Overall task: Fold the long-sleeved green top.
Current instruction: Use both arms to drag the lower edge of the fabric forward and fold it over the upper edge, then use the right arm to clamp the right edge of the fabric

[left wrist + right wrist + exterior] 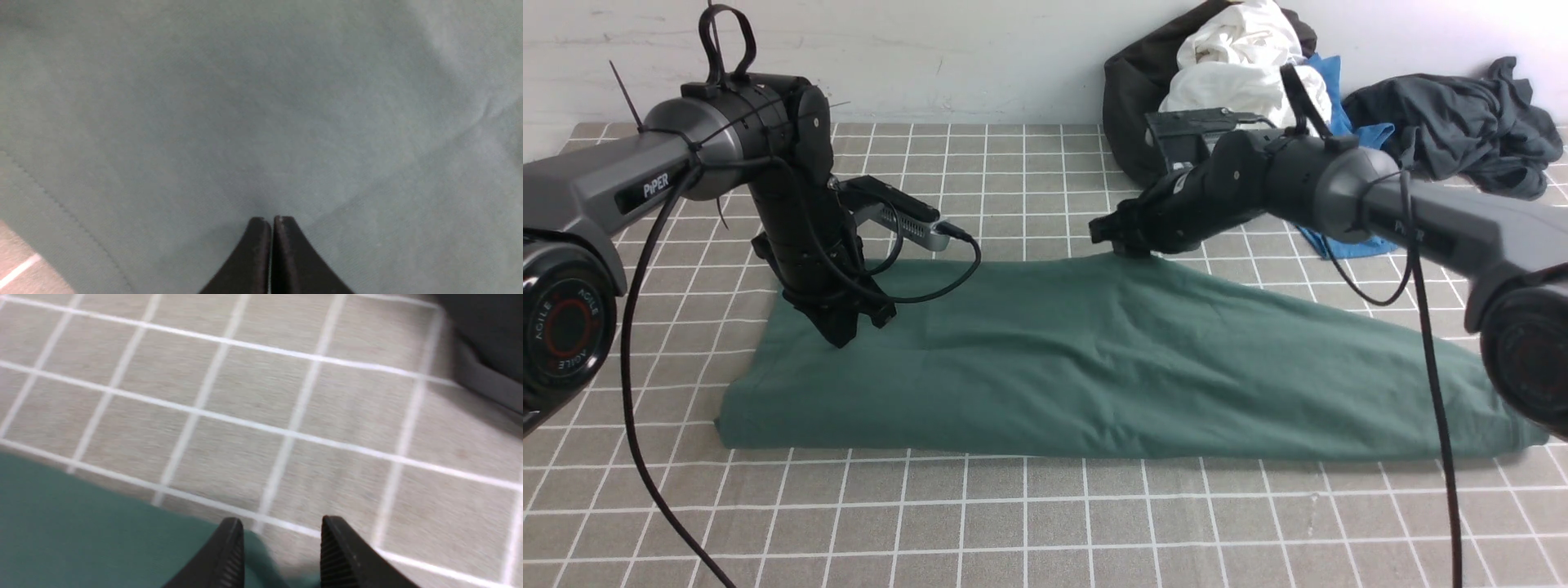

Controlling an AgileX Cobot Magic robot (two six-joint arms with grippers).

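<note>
1. Well, as for containers, you have a black item (pixel 1131 90) at upper centre-right that bears heaped white cloth (pixel 1241 49); you cannot tell whether it is a bag.
2. Your count runs: one green long-sleeved top, one white heap, one patch of bright blue cloth, one dark grey garment, two arms.
3. Your green long-sleeved top (pixel 1013 359) lies spread across the middle of the frame, from left of centre to the right edge, on the tiled-pattern surface (pixel 1045 523). A few soft creases cross it, and its far edge rises to a peak just right of centre.
4. Your left gripper (pixel 272 220) has its fingertips together, pointing down over the top's left part. You cannot tell whether they touch the fabric.
5. Your right gripper (pixel 280 518) is at that raised far edge, its fingers apart, with green cloth showing between them.
6. At upper right, behind your right arm (pixel 1388 204), the bright blue cloth (pixel 1339 237) lies near the dark grey garment (pixel 1462 122).
7. In your line of sight, the left arm (pixel 703 139) and its looping cable (pixel 923 296) cover bits of the top; the right arm and its hanging cable (pixel 1433 367) cross its right part.
</note>
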